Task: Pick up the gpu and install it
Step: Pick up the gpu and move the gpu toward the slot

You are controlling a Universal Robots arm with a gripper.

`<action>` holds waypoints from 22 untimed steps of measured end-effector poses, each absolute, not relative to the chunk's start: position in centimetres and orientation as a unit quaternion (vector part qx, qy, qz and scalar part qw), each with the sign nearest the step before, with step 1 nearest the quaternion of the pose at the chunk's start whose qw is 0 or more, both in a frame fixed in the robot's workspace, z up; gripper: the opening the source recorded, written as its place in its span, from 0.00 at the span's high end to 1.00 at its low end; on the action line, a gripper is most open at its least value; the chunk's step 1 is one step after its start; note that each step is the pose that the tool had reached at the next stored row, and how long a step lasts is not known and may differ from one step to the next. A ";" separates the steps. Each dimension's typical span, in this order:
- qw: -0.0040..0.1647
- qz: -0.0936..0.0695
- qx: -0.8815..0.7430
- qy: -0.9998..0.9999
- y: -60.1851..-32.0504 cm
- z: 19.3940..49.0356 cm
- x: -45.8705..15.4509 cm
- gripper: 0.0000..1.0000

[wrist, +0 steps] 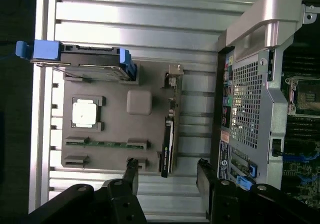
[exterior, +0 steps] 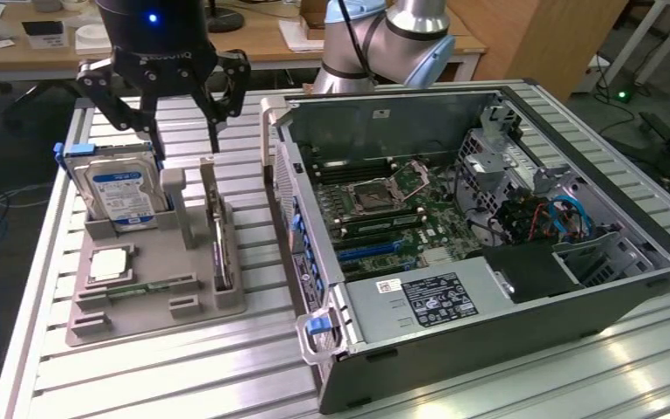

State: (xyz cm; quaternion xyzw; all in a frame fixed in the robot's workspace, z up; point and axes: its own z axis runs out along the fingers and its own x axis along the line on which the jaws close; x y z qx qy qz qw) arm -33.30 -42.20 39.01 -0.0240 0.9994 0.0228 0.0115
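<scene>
1. One gripper (exterior: 184,122), upper left of the exterior view, fingers spread wide, holding nothing.
2. The gpu (exterior: 216,236) stands on edge in the grey tray (exterior: 149,319) beneath, left of centre.

Arm (exterior: 384,39) cropped at exterior view's top edge, gpu (exterior: 215,223) base hidden in tray (exterior: 137,319) slot
</scene>
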 end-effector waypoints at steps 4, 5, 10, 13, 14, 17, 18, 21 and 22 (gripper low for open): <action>0.011 0.023 -0.036 0.999 -42.2 38.9 -33.3 0.41; 0.011 0.023 -0.039 0.999 -42.2 38.9 -33.3 0.41; 0.011 0.023 -0.053 0.998 -42.2 38.9 -33.3 0.41; 0.011 0.023 -0.060 0.998 -42.2 38.8 -33.3 0.41; 0.011 0.024 -0.060 0.998 -42.2 38.8 -33.3 0.41; 0.011 0.024 -0.061 0.998 -42.3 38.7 -33.3 0.41; 0.011 0.024 -0.061 0.998 -42.3 38.6 -33.3 0.41; 0.011 0.024 -0.062 0.998 -42.3 38.5 -33.3 0.41; 0.011 0.024 -0.062 0.998 -42.3 38.5 -33.3 0.41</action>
